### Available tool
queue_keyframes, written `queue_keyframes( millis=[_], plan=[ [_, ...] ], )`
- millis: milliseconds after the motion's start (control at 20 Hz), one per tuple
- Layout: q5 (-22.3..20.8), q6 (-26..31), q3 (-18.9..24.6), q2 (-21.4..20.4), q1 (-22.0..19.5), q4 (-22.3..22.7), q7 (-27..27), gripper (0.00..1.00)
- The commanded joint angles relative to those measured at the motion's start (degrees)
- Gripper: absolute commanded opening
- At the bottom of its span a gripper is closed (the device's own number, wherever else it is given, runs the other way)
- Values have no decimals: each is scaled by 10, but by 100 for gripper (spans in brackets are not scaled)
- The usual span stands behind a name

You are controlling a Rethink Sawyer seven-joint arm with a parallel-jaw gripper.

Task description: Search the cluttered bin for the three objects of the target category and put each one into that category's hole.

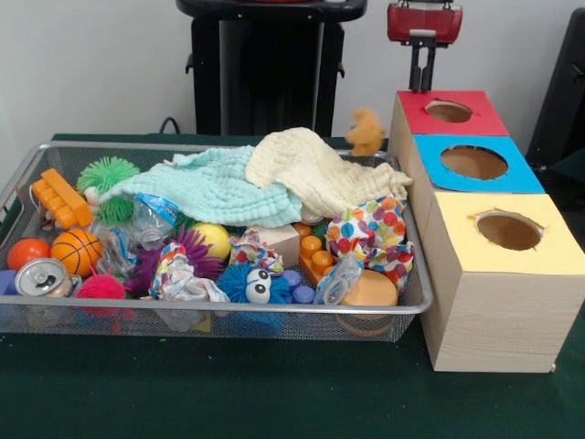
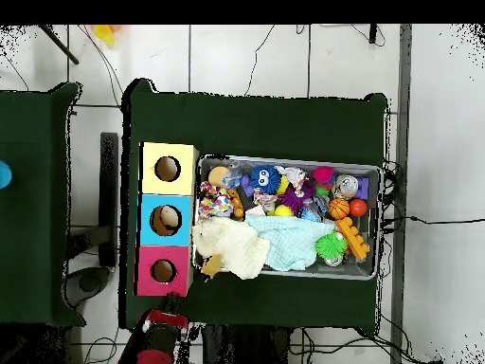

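Observation:
The wire-mesh bin (image 1: 416, 297) is full of clutter; it also shows in the overhead view (image 2: 369, 171). A small orange-tan plush animal (image 1: 366, 133) is in mid-air at the bin's far right corner, beside the cream cloth (image 1: 311, 169); in the overhead view this plush (image 2: 212, 265) shows next to the red box. No other plush animal shows. Three wooden boxes with round holes stand to the right of the bin: red (image 1: 484, 119), blue (image 1: 521, 178) and yellow (image 1: 548, 256). My gripper (image 1: 421, 84) hangs just behind the red box, apart from the plush and holding nothing.
A mint cloth (image 1: 215, 187) and the cream cloth cover the bin's far part. Spiky balls (image 1: 108, 174), a small basketball (image 1: 76, 251), a can (image 1: 41, 277), orange bricks (image 1: 59, 199) and crumpled wrappers (image 1: 370, 233) fill the rest. The arm (image 2: 156, 336) shows at the overhead view's bottom.

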Motion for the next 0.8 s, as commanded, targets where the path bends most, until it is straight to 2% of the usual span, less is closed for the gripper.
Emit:
queue_keyframes(
  millis=[50,450,600,800],
  plan=[
    [60,4,-18,-27,14,-5,136,0],
    [94,24,-30,-40,41,-13,123,0],
    [92,26,-35,-41,40,-20,114,0],
    [69,17,-45,-37,22,-35,95,0]
  ],
)
